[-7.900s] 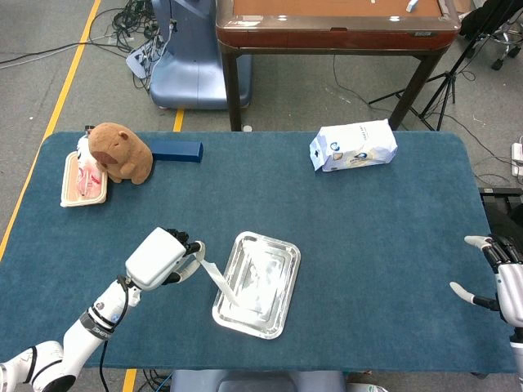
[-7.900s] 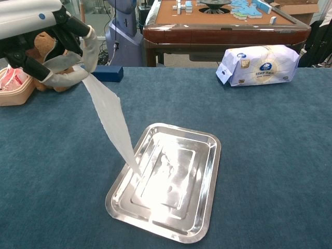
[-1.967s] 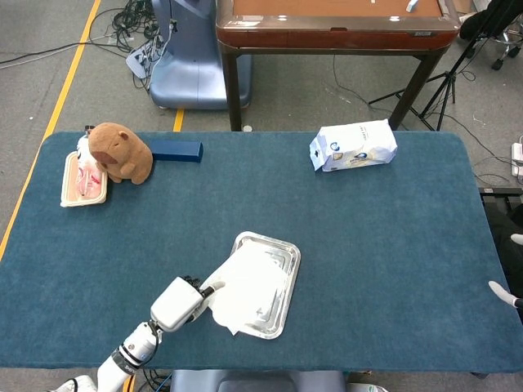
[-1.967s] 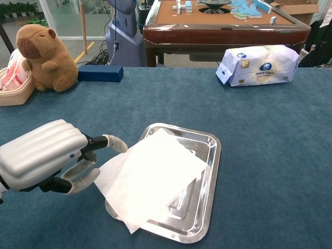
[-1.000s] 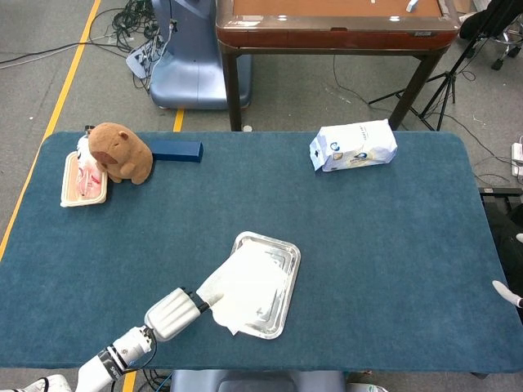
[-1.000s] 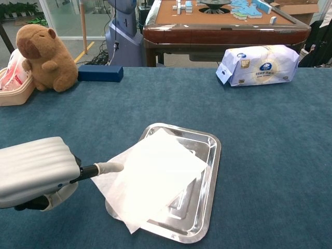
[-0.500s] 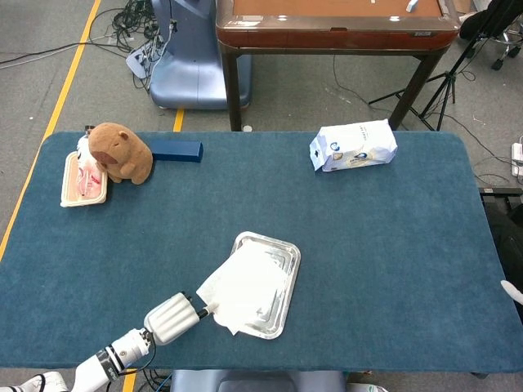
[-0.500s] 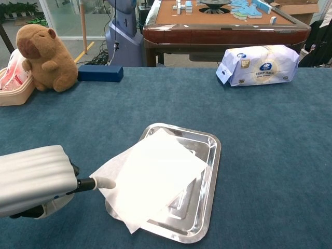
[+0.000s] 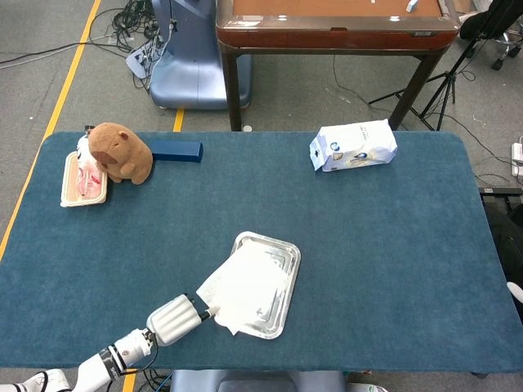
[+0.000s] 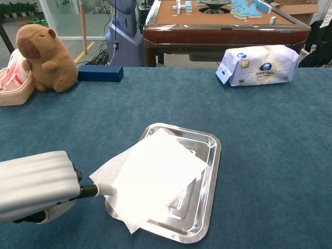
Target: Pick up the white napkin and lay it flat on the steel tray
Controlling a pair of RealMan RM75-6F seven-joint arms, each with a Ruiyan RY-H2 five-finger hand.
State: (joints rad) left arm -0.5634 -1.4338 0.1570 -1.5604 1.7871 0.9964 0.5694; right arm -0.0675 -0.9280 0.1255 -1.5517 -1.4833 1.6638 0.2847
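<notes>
The white napkin point(image 10: 155, 174) looks thin, limp and very light, likely to slide or crease under a careless touch; its loose left corner, just ahead of the left hand point(image 10: 33, 184), seems the best hold. It lies spread over the steel tray point(image 10: 207, 171), its left edge overhanging onto the tabletop point(image 10: 270, 155). One of the fingers point(image 10: 104, 190) reaches its edge; whether it pinches, I cannot tell.
</notes>
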